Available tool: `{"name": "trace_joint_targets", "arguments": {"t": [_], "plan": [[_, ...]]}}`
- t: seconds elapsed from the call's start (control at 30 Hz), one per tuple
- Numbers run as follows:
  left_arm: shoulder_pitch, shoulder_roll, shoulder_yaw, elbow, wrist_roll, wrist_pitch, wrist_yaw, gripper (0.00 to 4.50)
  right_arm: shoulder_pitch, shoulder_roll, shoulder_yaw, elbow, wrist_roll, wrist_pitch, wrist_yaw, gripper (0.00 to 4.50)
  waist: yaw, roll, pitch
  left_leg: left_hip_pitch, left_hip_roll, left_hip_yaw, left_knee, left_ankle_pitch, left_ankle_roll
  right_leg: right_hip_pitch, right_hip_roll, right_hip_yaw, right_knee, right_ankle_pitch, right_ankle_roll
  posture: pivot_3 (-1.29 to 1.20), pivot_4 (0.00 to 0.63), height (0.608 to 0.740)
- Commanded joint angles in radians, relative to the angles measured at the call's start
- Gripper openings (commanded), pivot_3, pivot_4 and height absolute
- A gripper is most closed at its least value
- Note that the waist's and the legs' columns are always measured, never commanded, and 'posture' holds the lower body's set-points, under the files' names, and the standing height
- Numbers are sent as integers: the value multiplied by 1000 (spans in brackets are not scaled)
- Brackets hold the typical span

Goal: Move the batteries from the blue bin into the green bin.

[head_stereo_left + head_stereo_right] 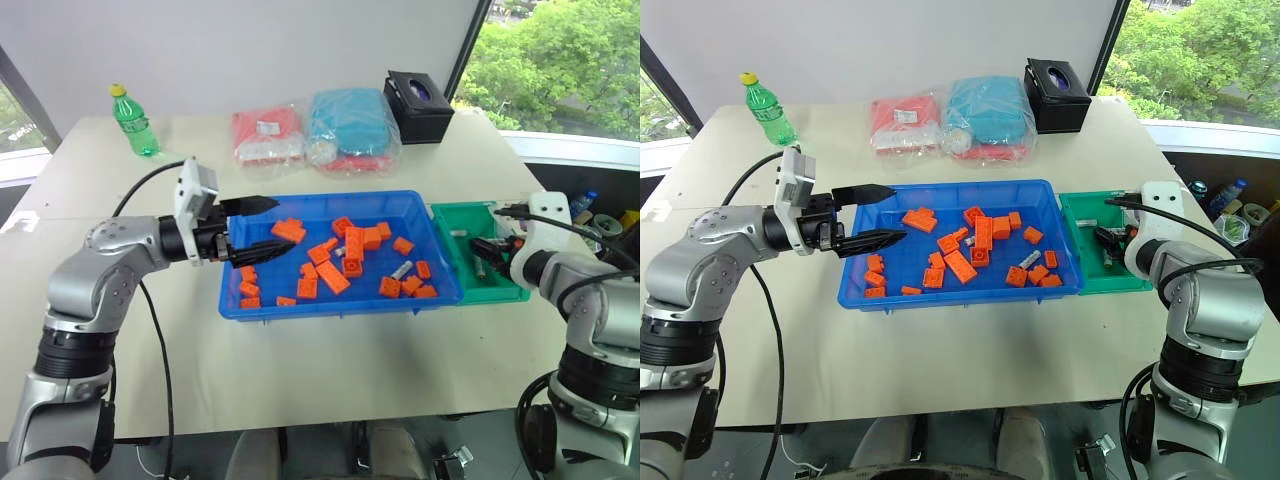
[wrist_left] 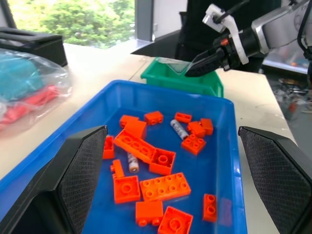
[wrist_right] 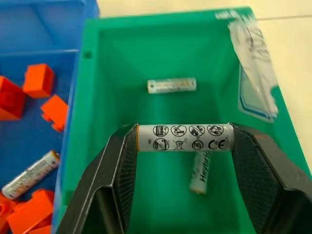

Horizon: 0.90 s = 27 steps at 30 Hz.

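Batteries, count as I read them from my station: one held battery (image 3: 184, 137) spans end to end between the fingers of my right gripper (image 3: 184, 146), jaws clamped on it, above the inside of the green bin (image 3: 87, 107). Two more lie on that bin's floor, one (image 3: 171, 86) toward the far wall, one (image 3: 200, 173) under the held one. In the blue bin (image 1: 240, 305) I count two loose ones among the orange blocks (image 1: 352, 250): one (image 2: 179, 129) toward the green bin's side, one (image 2: 132, 162) near the middle. Green bin sits touching the blue bin's right end on the tabletop (image 1: 330, 370). My left gripper (image 1: 252, 229) points level over the blue bin's left end, jaws apart and empty. At the tabletop's far edge: green bottle (image 1: 134, 121), bagged cloths (image 1: 330, 125), black box (image 1: 417, 105).
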Motion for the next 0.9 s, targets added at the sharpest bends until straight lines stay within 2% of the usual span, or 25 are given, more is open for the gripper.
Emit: {"name": "trace_joint_targets", "arguments": {"t": [0.03, 0.2, 0.4, 0.6, 0.73, 0.9], "plan": [[-31, -2, 10, 0, 4, -19, -8, 4500, -4, -12, -12, 14, 10, -69, -22, 4402, 1, 1, 0, 0, 0, 0, 0, 0, 0, 0, 0, 0, -1, 0, 0, 0, 150, 723], [-8, 12, 25, -28, -4, -9, -10, 4500, -74, -23, 50, -41, 57, -103, -10, 4402, 1, 1, 1, -1, -1, 0, 0, 0, 0, -1, 0, 0, -2, 0, 0, 0, 150, 723], [18, 23, 38, -72, -26, 17, -1, 4500, -160, 128, 144, -111, 224, 44, 48, 4402, -1, 1, 1, -1, 0, -2, -1, 0, 0, 0, 1, 0, -1, 0, 0, 0, 150, 723], [23, 22, 37, -103, -34, 30, 6, 4500, -174, 248, 97, 89, 266, 121, 33, 4402, 17, 4, 2, -2, -1, -3, 2, 0, 0, -2, 0, 0, -2, 0, -1, 0, 150, 723], [34, 27, 47, -123, -37, 32, 16, 4500, -183, 237, 72, 222, 250, 71, 6, 4402, 24, 5, 3, -2, -2, -2, 3, 0, 0, -2, 0, 0, -3, 0, -1, 0, 150, 723], [58, 35, 63, -150, -44, 38, 31, 4500, -221, 273, -26, 351, 282, 43, -18, 4402, 19, 4, 3, -2, -1, -2, 2, 0, 0, 0, 1, 0, 1, 1, -1, 0, 150, 723]]}}
